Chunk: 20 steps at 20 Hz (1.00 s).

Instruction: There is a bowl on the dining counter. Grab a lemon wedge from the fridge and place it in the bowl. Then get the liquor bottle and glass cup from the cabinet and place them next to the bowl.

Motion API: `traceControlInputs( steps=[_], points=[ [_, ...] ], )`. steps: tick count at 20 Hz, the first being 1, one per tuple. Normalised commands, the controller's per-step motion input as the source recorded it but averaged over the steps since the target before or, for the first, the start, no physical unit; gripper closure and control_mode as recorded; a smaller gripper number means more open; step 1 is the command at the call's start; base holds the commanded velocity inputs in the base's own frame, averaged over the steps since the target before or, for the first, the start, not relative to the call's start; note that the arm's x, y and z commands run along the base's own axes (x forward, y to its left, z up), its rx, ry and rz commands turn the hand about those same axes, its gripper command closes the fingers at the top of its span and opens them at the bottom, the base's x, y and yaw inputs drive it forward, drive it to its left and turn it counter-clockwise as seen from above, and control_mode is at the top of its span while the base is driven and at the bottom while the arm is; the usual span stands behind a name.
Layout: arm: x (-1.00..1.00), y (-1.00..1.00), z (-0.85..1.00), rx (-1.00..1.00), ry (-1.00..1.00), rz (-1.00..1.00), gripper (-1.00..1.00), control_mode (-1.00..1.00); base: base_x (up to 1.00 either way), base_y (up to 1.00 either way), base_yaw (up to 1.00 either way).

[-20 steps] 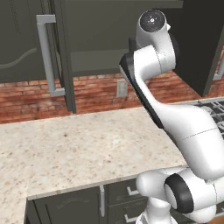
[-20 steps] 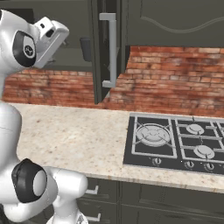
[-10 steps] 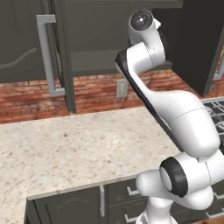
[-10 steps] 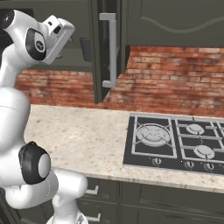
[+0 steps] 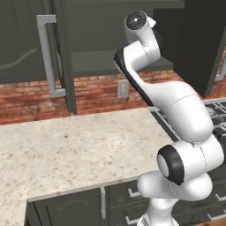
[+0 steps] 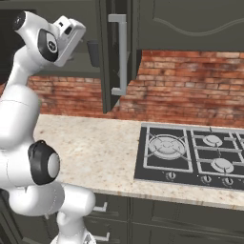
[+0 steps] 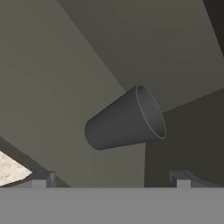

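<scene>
Ahead, glass cup (image 7: 124,120), long axis slanting, rim toward right; jaws spread, empty.

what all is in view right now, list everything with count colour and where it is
cup: 1, grey, on the shelf inside the open cabinet, ahead of the pincer in the hand view
cabinet doors: 2 open, dark grey with grey bar handles, above the counter
counter: 1, speckled beige, below the cabinet
brick wall: 1, red-brown, behind the counter
outlet: 1, grey, on the brick wall
stove: 1, black with grey burners, set in the counter at the right
drawers: dark grey, under the counter
arm: 1, white, reaching up toward the cabinet
pincer: 1, dark tips, spread apart, nothing between them
</scene>
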Motion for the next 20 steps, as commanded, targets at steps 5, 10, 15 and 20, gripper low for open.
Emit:
traceControlInputs(
  steps=[5, 10, 15, 20],
  points=[
    [0.29, 0.0, 0.0, 0.0, 0.0, -0.01, -1.0, -1.0, 0.0, 0.0, 0.0],
    [0.11, -0.03, 0.0, 0.0, 0.0, -0.03, -1.0, -1.0, 0.0, 0.0, 0.0],
    [0.19, -0.04, 0.0, 0.0, 0.0, -0.03, -1.0, -1.0, 0.0, 0.0, 0.0],
    [0.28, -0.03, -0.08, 0.0, 0.01, -0.01, -1.0, -1.0, 0.0, 0.0, 0.0]
  ],
)
